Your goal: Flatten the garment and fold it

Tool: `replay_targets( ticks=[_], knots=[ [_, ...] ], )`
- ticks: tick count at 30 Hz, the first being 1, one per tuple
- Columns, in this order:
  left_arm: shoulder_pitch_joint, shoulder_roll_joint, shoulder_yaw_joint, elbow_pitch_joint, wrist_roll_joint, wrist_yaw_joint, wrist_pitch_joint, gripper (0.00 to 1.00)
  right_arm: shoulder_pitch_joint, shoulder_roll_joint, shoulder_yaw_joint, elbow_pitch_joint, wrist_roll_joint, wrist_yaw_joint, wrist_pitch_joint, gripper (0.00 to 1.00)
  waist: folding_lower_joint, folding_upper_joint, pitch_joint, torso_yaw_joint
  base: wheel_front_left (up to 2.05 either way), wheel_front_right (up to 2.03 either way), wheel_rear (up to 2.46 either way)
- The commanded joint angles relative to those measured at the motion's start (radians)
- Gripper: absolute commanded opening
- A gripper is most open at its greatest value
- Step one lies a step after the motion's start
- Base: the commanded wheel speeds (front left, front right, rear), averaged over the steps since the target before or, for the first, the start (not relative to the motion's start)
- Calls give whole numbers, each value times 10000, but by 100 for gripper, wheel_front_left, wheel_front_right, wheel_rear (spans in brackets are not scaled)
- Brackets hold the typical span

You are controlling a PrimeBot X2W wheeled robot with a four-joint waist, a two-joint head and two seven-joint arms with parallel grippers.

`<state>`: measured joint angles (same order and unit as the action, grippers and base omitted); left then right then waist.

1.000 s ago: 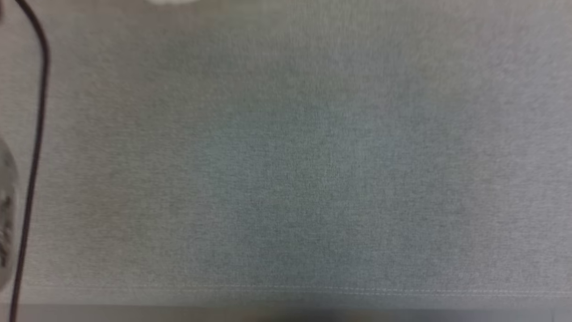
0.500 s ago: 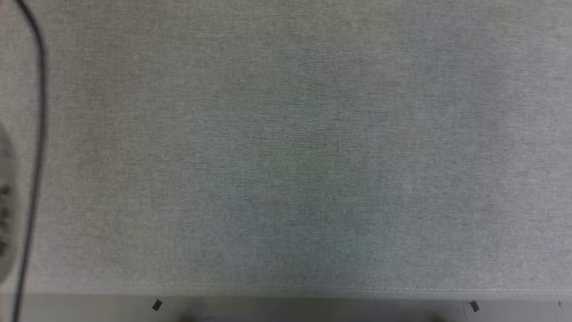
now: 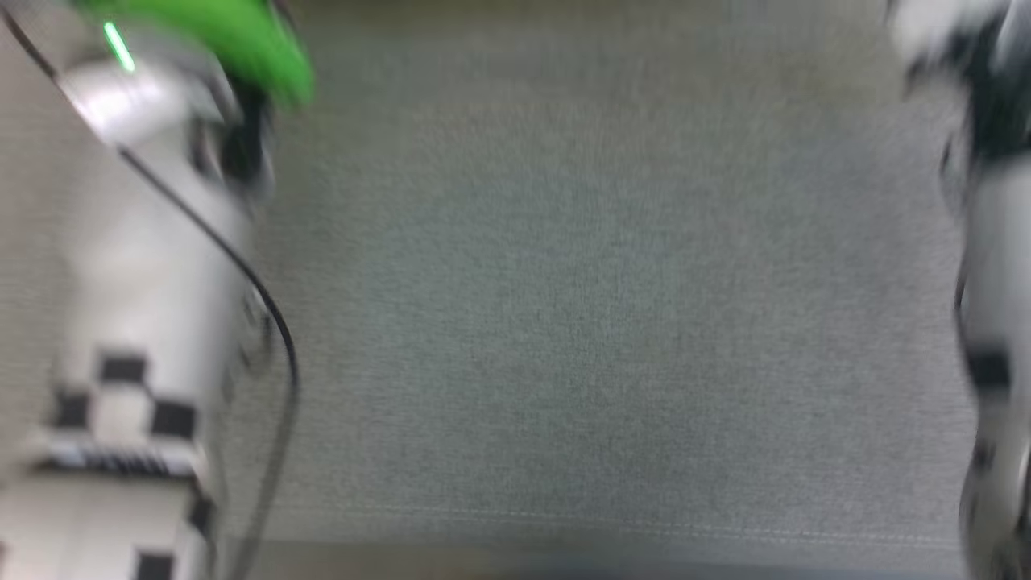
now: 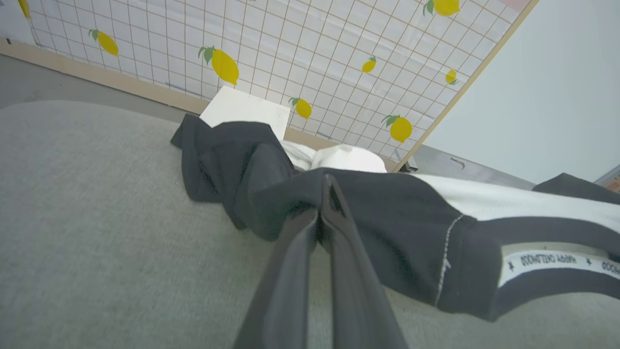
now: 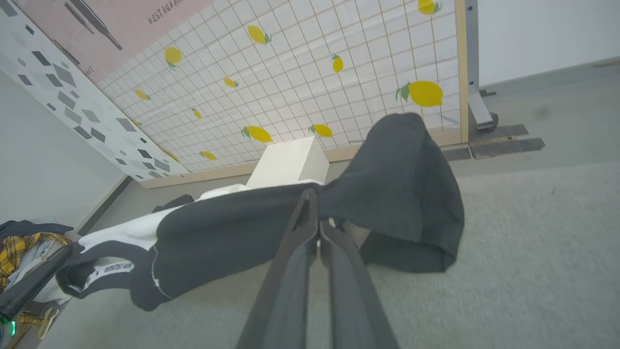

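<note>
Two grippers: left gripper (image 4: pixel 320 198) and right gripper (image 5: pixel 316 211) were each pinched tight on a fold of black sleeve cloth, with nothing slack between the fingers.
Item held: the garment (image 4: pixel 387 228), strung between the two pinches just over the grey cloth surface (image 3: pixel 564 322), near the white box (image 4: pixel 244 109).
Change noted: half a second earlier the head view held bare grey cloth and a cable (image 3: pixel 291 362); now a pale left forearm (image 3: pixel 137 266) and right forearm (image 3: pixel 991 266) stood blurred at its edges, both arms having come down.
Meaning for task: judged as the spreading stage under way — lifted, not yet laid flat, no fold made.
Long axis: sleeve to sleeve, crosswise before the robot.
Facing: collar edge with its printed neck tape (image 4: pixel 557 261) lay nearest the robot; white body ran away toward the box; hem hidden.
Sleeve ends: drooped outward past each pinch — contact with the surface could not be told.
</note>
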<state>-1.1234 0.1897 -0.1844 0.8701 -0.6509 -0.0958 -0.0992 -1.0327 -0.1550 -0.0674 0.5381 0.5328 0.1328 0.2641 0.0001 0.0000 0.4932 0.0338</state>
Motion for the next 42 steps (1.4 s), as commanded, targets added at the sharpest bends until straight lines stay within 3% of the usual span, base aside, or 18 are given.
replay_targets(
  ticks=[1, 6, 13, 25, 30, 37, 38, 39, 40, 41, 42],
  knots=[
    [909, 26, 70, -51, -189, -16, -68, 0, 1040, -216, -73, -376, 258, -21, -27, 0, -1, 0, -2138, 442, 0, 0, 0],
    [3652, -110, 121, -548, -569, 124, 162, 0, 4328, 15, -484, -1544, 778, -21, 140, 0, -1, 0, -3109, 398, 0, 0, 0],
    [6874, -263, 59, -1755, -797, 927, 753, 0, 7769, 510, -1399, -2684, 518, -21, 758, 0, -1, 0, -3876, 302, 0, 0, 0],
    [10088, 669, -142, -4129, -73, 3382, 2227, 0, 10782, 979, -1435, -4632, -994, -21, 2816, 0, -1, 0, -4300, 47, 0, 0, 0],
    [10565, 657, -199, -4708, -131, 3645, 2540, 0, 11055, 1027, -1405, -4787, -1389, -21, 3326, 0, -1, 0, -4284, 105, 0, 0, 0],
    [10385, 467, -365, -4518, -295, 3476, 2730, 1, 10816, 1044, -807, -4075, -1885, -21, 3556, 0, -1, 0, -4178, 149, 0, 0, 0],
    [10334, 429, -358, -4423, -351, 3451, 2758, 36, 10759, 1045, -715, -3948, -1903, -21, 3534, 0, -1, 0, -4173, 149, 0, 0, 0],
    [10294, 426, -367, -4356, -359, 3436, 2766, 80, 10714, 1045, -667, -3846, -1862, -21, 3508, 0, -1, 0, -4174, 144, 0, 0, 0],
    [10251, 405, -339, -4307, -392, 3407, 2701, 100, 10661, 1045, -601, -3737, -1853, -21, 3480, 0, -1, 0, -4176, 132, 0, 0, 0],
    [10229, 391, -323, -4250, -429, 3386, 2693, 100, 10618, 1045, -533, -3677, -1831, -21, 3449, 13, -1, 0, -4179, 119, 0, 0, 0],
    [10202, 384, -314, -4187, -469, 3353, 2703, 100, 10581, 1046, -478, -3607, -1755, -21, 3439, 75, -1, 0, -4183, 108, 0, 0, 0]
  ],
)
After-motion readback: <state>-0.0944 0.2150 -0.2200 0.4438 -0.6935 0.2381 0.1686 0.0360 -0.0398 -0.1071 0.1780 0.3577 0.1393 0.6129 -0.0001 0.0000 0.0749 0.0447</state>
